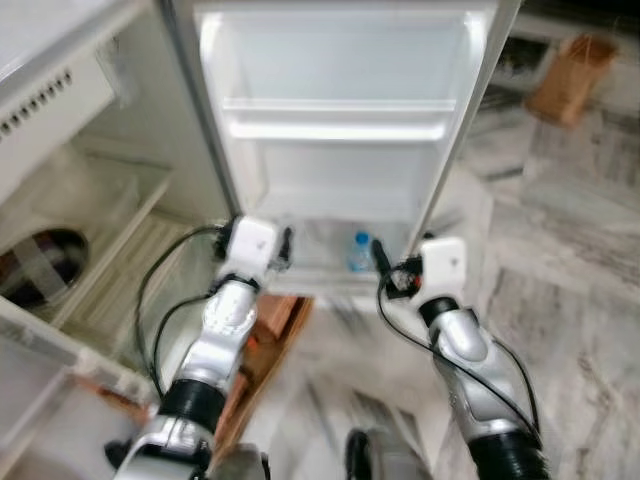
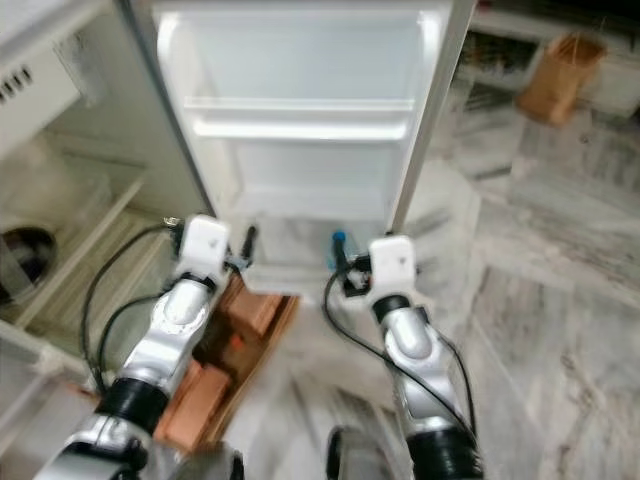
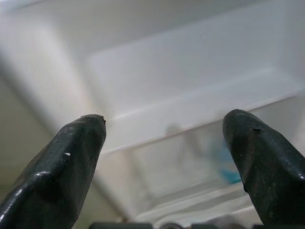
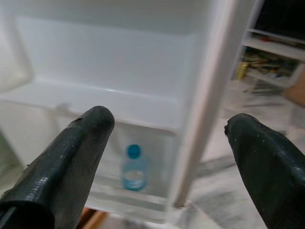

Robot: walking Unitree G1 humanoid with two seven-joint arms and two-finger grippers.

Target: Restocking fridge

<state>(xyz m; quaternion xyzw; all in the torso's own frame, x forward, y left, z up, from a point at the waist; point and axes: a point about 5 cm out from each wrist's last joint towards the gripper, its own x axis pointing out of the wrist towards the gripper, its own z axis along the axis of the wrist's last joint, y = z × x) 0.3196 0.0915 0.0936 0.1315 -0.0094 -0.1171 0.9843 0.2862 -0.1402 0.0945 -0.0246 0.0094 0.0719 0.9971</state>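
Restocking barely begun: your water bottle (image 4: 133, 168) sits low-centre in the fridge door (image 1: 340, 90), both spread grippers (image 3: 169, 157) (image 4: 167, 157) empty.

Glossy white plastic fridge door (image 1: 340, 70), clear plastic bottle (image 4: 134, 168).

Fridge door (image 1: 340, 130) swung wide open, white inside, with moulded shelves across it. Water bottle (image 4: 133, 168) stood upright in the lowest door shelf (image 1: 330, 262): small, clear, blue cap on top, pale label round the middle, somewhat blurred. Upper door shelves bare and white. Fridge body (image 1: 90, 230) open at the robot's left, pale shelves inside, a dark round shape lying low in it.
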